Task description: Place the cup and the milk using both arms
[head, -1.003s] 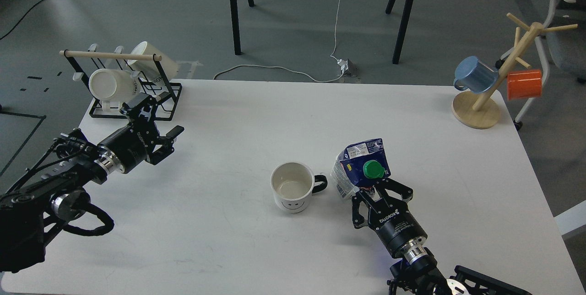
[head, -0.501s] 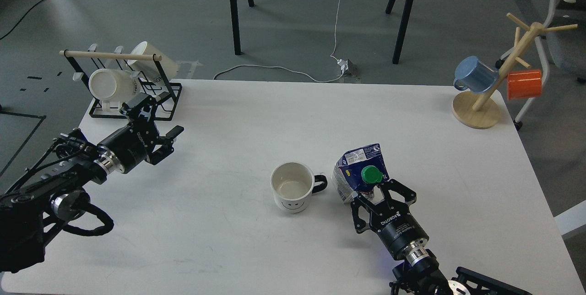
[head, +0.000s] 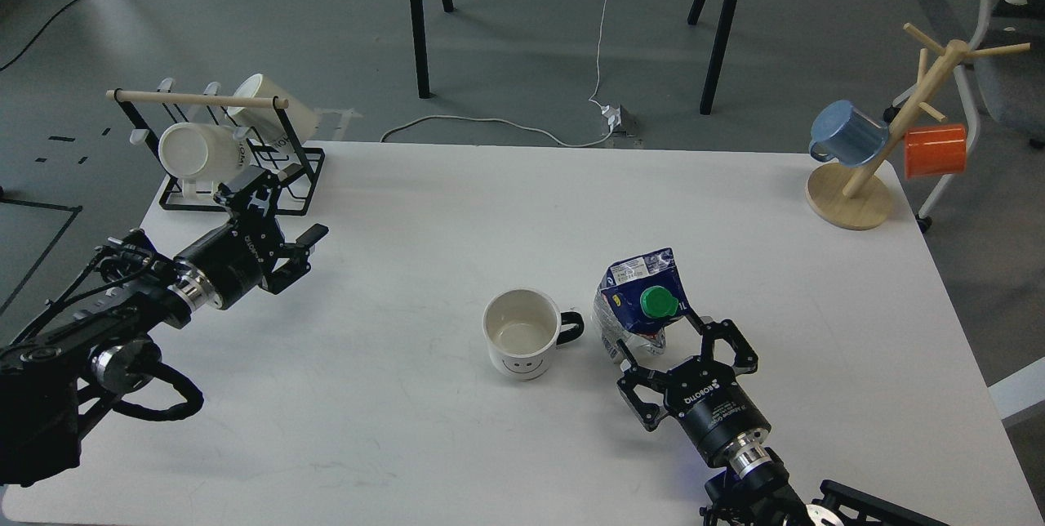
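A white mug (head: pixel 522 333) with a smiley face and a dark handle stands upright near the table's middle front. Just to its right stands a blue milk carton (head: pixel 639 302) with a green cap, a little crumpled. My right gripper (head: pixel 684 348) is open right behind the carton's base on the near side. Its fingers are spread to either side and apart from the carton. My left gripper (head: pixel 280 213) is open and empty at the left of the table, in front of the black rack.
A black wire rack (head: pixel 245 183) with two white mugs stands at the back left corner. A wooden mug tree (head: pixel 849 198) with a blue mug and an orange mug stands at the back right. The white table (head: pixel 457 207) stretches between them.
My right gripper has opened and let go of the milk carton, which now stands on the table. The gripper has drawn back slightly. The left arm has not moved.
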### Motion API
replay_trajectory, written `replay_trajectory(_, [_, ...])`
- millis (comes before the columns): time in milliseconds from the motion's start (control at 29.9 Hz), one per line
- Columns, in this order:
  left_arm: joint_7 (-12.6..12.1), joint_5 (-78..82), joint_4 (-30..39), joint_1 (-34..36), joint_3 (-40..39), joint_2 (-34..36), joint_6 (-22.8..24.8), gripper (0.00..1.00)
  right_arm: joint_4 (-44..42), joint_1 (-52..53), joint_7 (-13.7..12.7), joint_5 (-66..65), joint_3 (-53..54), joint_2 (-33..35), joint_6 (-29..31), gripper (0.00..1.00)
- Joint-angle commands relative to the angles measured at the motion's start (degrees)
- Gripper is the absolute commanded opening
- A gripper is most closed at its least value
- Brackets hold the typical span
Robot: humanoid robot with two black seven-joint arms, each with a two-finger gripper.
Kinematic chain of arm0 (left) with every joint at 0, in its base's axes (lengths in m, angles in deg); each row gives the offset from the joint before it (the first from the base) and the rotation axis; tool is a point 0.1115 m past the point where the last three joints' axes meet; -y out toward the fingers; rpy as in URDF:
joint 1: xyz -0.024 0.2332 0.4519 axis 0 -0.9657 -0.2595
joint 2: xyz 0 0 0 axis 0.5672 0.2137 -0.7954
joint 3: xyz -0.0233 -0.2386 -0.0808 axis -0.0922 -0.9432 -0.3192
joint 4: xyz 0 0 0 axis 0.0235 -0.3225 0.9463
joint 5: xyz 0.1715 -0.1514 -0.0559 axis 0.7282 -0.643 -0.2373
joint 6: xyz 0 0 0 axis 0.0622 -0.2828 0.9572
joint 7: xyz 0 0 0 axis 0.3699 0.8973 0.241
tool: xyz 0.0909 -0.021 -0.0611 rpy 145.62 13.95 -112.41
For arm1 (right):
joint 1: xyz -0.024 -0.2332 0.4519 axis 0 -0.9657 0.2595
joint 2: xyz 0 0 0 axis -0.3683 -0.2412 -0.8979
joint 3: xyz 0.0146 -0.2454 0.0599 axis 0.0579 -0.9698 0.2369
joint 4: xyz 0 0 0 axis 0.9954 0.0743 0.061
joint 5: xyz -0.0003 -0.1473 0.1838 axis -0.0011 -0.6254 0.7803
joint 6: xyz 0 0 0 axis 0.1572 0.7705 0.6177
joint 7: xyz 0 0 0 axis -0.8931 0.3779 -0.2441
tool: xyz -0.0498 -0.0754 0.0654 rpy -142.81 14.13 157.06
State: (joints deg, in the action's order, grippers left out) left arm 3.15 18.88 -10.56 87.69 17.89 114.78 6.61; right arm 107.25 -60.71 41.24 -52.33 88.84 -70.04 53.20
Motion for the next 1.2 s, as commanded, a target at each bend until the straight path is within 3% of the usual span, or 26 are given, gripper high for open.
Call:
replay_trajectory(0, [-0.01, 0.00, 0.00, 0.01, 0.00, 0.00, 0.00, 0.99, 2.86, -2.57, 0.00, -0.08, 0.32, 3.20, 0.00, 0.96])
replay_trajectory(301, [-0.01, 0.00, -1.50, 0.10, 0.00, -1.76, 0.00, 0.99, 5.15, -9.87, 0.00, -0.70, 0.24, 9.71, 0.00, 0.97])
replay_trajectory(501, [-0.01, 0.00, -1.50, 0.19, 0.00, -1.50, 0.00, 0.99, 10.95, -12.78, 0.00, -1.75, 3.66, 21.65, 0.00, 0.97])
replay_trajectory(702, [-0.01, 0.00, -1.50, 0.36, -0.18, -1.41, 0.00, 0.99, 10.08, -10.50, 0.00, -1.40, 14.02, 30.80, 0.00, 0.96])
replay_trajectory(903, [-0.01, 0.00, -1.50, 0.45, -0.18, -1.23, 0.00, 0.99, 1.21, 5.39, 0.00, -1.58, 10.36, 36.78, 0.00, 0.96])
replay_trajectory(1170, [-0.01, 0.00, -1.50, 1.33, -0.44, -1.23, 0.00, 0.99, -7.40, 31.85, 0.00, -2.46, -12.83, 34.16, 0.00, 0.96])
